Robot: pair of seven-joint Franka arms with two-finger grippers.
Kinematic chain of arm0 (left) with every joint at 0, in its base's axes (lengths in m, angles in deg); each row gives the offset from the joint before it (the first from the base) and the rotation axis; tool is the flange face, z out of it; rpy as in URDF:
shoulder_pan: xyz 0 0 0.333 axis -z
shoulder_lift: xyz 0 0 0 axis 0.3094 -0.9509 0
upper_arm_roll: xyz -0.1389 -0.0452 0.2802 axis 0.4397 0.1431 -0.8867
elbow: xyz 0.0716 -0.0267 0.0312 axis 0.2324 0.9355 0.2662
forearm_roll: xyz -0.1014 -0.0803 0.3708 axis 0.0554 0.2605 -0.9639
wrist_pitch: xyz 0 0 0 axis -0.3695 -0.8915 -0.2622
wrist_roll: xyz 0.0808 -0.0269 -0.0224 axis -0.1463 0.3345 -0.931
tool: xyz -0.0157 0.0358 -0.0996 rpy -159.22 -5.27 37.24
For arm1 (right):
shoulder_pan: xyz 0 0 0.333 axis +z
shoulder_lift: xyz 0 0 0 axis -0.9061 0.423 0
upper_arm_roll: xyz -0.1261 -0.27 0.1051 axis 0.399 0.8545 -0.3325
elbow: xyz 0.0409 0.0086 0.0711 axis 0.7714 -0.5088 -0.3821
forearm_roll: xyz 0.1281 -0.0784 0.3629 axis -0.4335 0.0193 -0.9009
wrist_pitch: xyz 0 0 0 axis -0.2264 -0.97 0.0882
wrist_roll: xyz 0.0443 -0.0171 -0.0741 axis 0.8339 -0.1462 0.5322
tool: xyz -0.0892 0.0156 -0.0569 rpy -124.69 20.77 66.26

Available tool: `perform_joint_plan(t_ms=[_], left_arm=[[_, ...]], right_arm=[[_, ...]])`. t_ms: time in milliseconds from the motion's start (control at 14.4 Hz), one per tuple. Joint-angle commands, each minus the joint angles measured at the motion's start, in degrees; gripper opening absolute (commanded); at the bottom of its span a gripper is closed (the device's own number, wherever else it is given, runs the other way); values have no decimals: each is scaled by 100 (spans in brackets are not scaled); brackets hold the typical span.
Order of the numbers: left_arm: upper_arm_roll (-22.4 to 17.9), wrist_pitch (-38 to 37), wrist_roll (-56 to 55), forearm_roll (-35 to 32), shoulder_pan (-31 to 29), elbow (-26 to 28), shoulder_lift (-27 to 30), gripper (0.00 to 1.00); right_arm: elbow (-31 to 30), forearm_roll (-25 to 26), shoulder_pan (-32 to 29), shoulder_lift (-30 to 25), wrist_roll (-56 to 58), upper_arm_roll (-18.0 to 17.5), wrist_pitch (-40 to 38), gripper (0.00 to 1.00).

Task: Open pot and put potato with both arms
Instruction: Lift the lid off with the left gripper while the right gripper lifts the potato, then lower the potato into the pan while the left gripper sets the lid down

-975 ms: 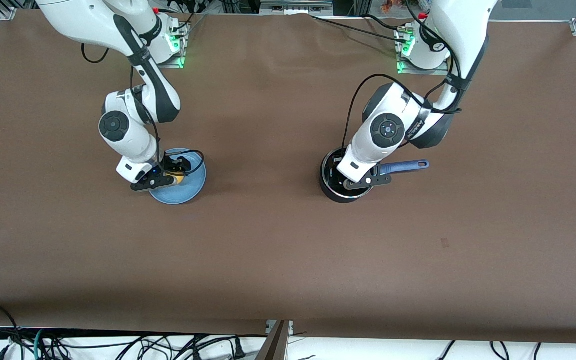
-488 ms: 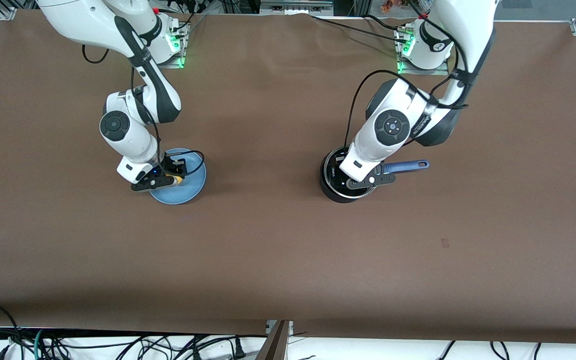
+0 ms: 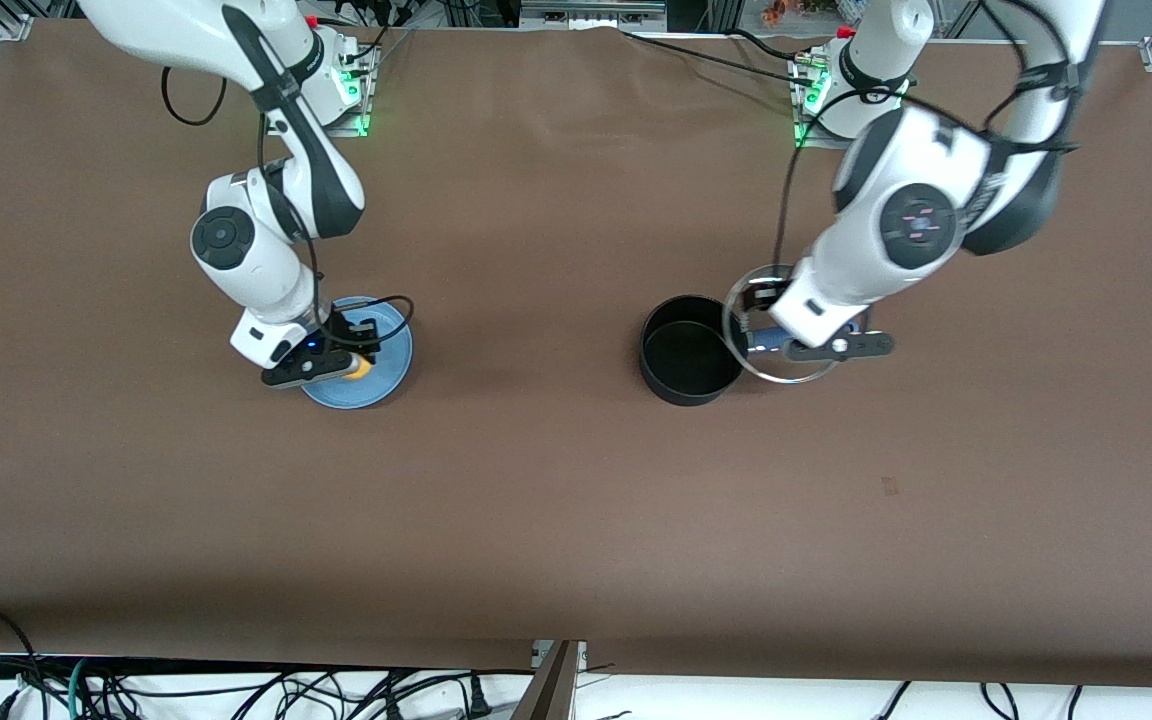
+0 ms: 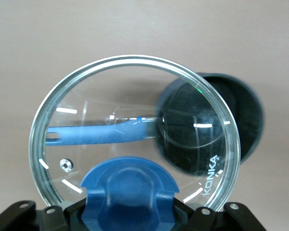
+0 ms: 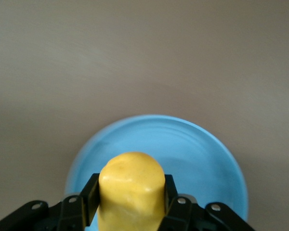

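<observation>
The black pot (image 3: pixel 688 348) stands open on the table, its blue handle (image 4: pixel 94 134) pointing toward the left arm's end. My left gripper (image 3: pixel 796 335) is shut on the blue knob (image 4: pixel 129 192) of the glass lid (image 3: pixel 778 345) and holds it in the air over the handle, beside the pot's opening (image 4: pixel 216 120). My right gripper (image 3: pixel 341 358) is shut on the yellow potato (image 3: pixel 358 368), just over the flat blue plate (image 3: pixel 381 385). In the right wrist view the potato (image 5: pixel 131 192) sits between both fingers (image 5: pixel 89 195), the plate (image 5: pixel 192 149) below it.
The brown table (image 3: pixel 536 480) spreads wide between the plate and the pot and toward the front camera. The arms' bases (image 3: pixel 341 85) with green lights stand along the edge farthest from that camera. Cables hang past the nearest edge.
My left gripper has lifted the lid off the pot and carried it toward the left arm's end, over the handle. The pot now stands open. My right gripper has risen slightly with the potato.
</observation>
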Motion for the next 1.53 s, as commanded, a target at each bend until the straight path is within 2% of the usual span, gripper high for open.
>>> perform_joint_plan(t_ms=[0,139,348,557,697,836,906,1045,1184,1254,1324,1393,1463], left_arm=[[55,-1,723,-313,-468,792,743,0],[55,69,1450,-436,-933,1021,815,0],[46,981,2620,-542,-1769,1408,456,0],[46,1440,3044,-699,-2113,1138,-238,0],[37,1476,3019,-840,-2087,534,-887,0],[28,1433,3027,-1060,-2079,-327,-1660,0],[28,1432,3062,-1218,-2087,-514,-1846,0],[11,1450,3063,-1307,-2087,-560,-1962,0],[-7,1485,3071,-1307,-2096,-560,-2068,0],[-15,1494,3071,-1307,-2113,-568,-2138,9],[-16,1502,3071,-1316,-2175,-586,-2199,33],[-16,1529,3071,-1316,-2193,-664,-2287,50],[-16,1581,3071,-1307,-2201,-700,-2349,73]], right_arm=[[876,-19,207,33,-1184,-508,-764,20],[1640,7,750,305,-2345,-527,-1159,20],[2870,25,1507,980,-3682,-527,-1346,20],[3987,43,2088,1797,-4896,-518,-1302,20],[4620,43,2369,2264,-5293,-518,-1250,20],[4973,34,2589,2607,-5505,-518,-830,20],[5027,34,2721,2739,-5628,-518,-488,20],[5027,43,2897,2968,-5856,-518,197,20],[5027,34,2985,3179,-5884,-518,533,20],[5027,25,3038,3267,-5884,-518,709,20],[5027,25,3082,3364,-5884,-518,885,21],[5027,16,3100,3452,-5884,-518,1034,21],[5027,16,3109,3522,-5875,-518,1131,21]])
